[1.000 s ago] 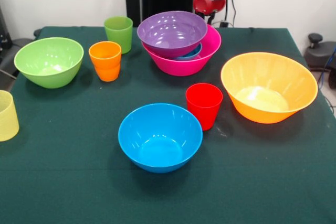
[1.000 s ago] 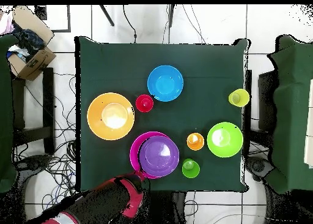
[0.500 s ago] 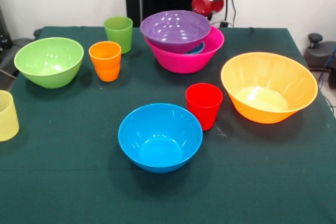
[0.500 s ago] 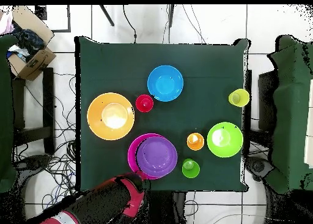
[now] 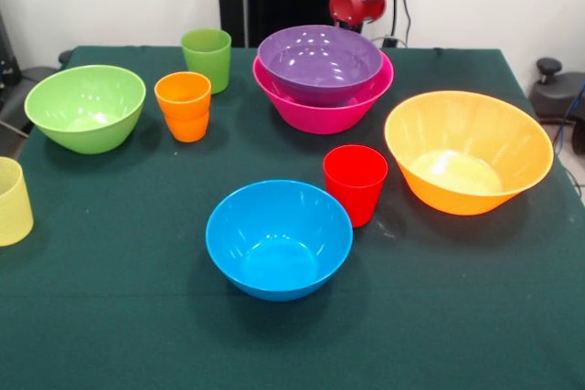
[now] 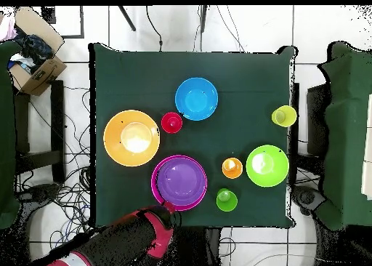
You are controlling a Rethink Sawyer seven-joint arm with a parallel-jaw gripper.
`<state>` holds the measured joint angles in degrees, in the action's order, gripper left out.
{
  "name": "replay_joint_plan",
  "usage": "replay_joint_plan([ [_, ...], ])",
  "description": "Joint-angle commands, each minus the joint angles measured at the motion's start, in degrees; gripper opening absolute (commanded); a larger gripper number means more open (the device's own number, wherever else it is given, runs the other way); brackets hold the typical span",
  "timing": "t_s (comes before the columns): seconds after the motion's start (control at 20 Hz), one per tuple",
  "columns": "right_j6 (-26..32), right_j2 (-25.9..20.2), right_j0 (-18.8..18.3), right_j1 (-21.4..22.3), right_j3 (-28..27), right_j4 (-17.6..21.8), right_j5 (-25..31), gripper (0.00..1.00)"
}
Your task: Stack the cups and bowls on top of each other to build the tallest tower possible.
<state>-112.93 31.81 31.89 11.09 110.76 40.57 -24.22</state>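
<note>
Jaws could not be made out: only the red and black arm (image 6: pixel 123 238) showed, at the table's edge just beside the nested bowls, so whether the gripper was released or clenched I cannot tell. Over the last second the glossy purple plastic bowl (image 5: pixel 320 63) had slid from a tilted, off-centre perch to sit level and nearly centred inside the glossy pink plastic bowl (image 5: pixel 322 107), covering the small blue bowl that had peeked out between them. That suggested a steadier base for the tower, which was only these nested bowls so far. Five bowls could be counted: purple, pink, the large orange bowl (image 5: pixel 468 151), the lime green bowl (image 5: pixel 85 107) and the large blue bowl (image 5: pixel 279 238). Four small tapered cups stood singly on the dark green tablecloth (image 5: pixel 110 299): green (image 5: pixel 207 58), orange (image 5: pixel 183 105), red (image 5: pixel 356 184) and pale yellow (image 5: pixel 13 200).
</note>
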Motion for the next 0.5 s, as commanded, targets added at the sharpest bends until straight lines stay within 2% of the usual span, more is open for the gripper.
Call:
replay_joint_plan([
  [0.05, -2.7, -7.8, 0.3, -2.5, -6.5, -2.6, -2.5, 0.00],
  [0.5, -3.6, -6.3, 1.5, -1.0, -4.9, -4.2, -2.3, 0.00],
])
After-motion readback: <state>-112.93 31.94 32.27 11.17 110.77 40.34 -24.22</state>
